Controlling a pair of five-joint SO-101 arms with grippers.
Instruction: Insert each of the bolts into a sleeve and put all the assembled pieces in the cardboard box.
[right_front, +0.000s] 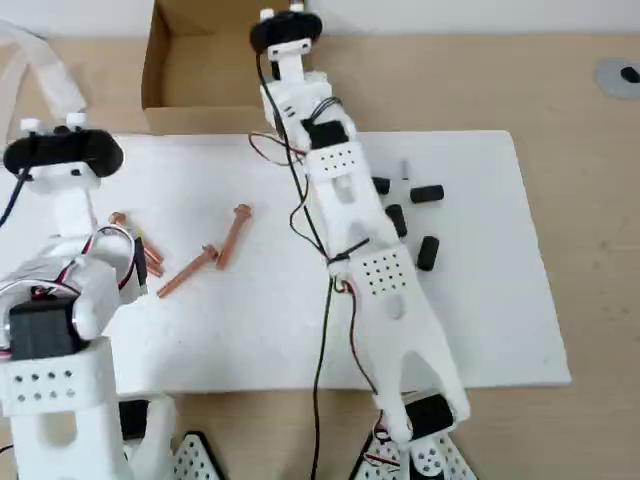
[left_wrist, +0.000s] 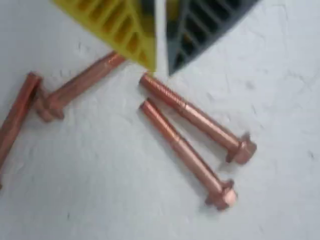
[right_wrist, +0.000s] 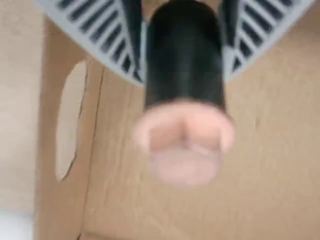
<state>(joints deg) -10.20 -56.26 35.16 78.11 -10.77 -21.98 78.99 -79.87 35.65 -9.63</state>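
Note:
My right gripper (right_wrist: 184, 75) is shut on a black sleeve (right_wrist: 184, 55) with a copper bolt head (right_wrist: 184, 145) sticking out of its end. It hangs over the inside of the cardboard box (right_wrist: 280, 175). In the high view this gripper (right_front: 285, 35) stands above the box (right_front: 155, 90) at the table's back. My left gripper (left_wrist: 161, 67) hovers just above the foam, its fingertips nearly together with nothing between them, by the threaded ends of two parallel copper bolts (left_wrist: 192, 117) (left_wrist: 182, 150). More bolts (right_front: 190, 270) (right_front: 235, 235) lie mid-left on the foam. Several loose black sleeves (right_front: 427, 194) lie beside the right arm.
A white foam mat (right_front: 480, 330) covers the middle of the wooden table. The right arm (right_front: 365, 250) stretches across it from front to back, with cables (right_front: 322, 340) hanging beside it. A grey disc (right_front: 618, 78) sits at the far right edge.

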